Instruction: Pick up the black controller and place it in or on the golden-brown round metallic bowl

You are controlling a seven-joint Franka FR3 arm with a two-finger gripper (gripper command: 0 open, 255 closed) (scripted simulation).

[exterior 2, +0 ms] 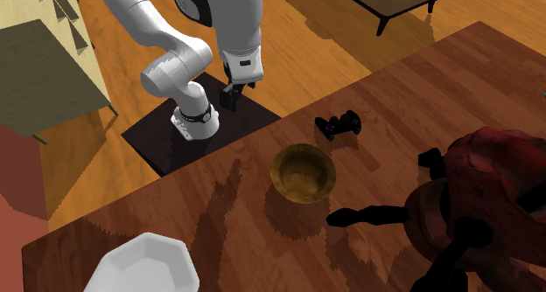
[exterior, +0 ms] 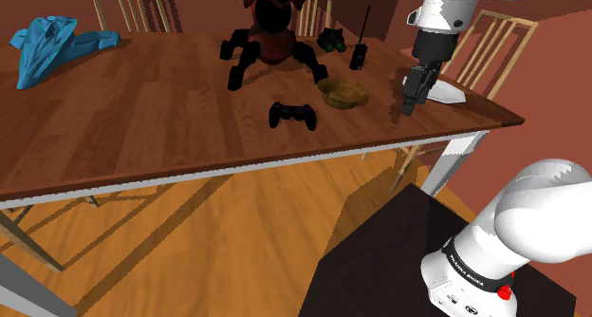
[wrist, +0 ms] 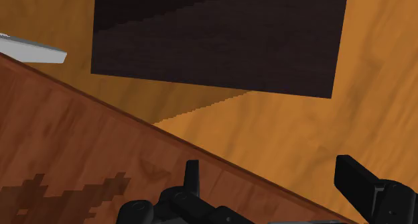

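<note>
The black controller (exterior: pixel 291 115) (exterior 2: pixel 339 124) lies on the wooden table (exterior: pixel 142 125), near its front edge. Close beside it, towards the shoulder view's right, sits the golden-brown round bowl (exterior: pixel 342 92) (exterior 2: pixel 304 171), upright with nothing in it. My gripper (exterior: pixel 413 92) (exterior 2: pixel 231 96) hangs above the table's edge, further right of the bowl in the shoulder view and apart from both objects. In the wrist view the gripper (wrist: pixel 278 189) is open; its two black fingers (wrist: pixel 362 186) stand wide apart with nothing between them, over the table edge and the floor.
A large red and black spider-like toy (exterior: pixel 270 30) (exterior 2: pixel 486 203) stands behind the controller and bowl. A white plate (exterior: pixel 444 94) (exterior 2: pixel 144 266) lies just past my gripper. A walkie-talkie (exterior: pixel 361 51), a blue object (exterior: pixel 52 45) and chairs (exterior: pixel 489 40) line the far side.
</note>
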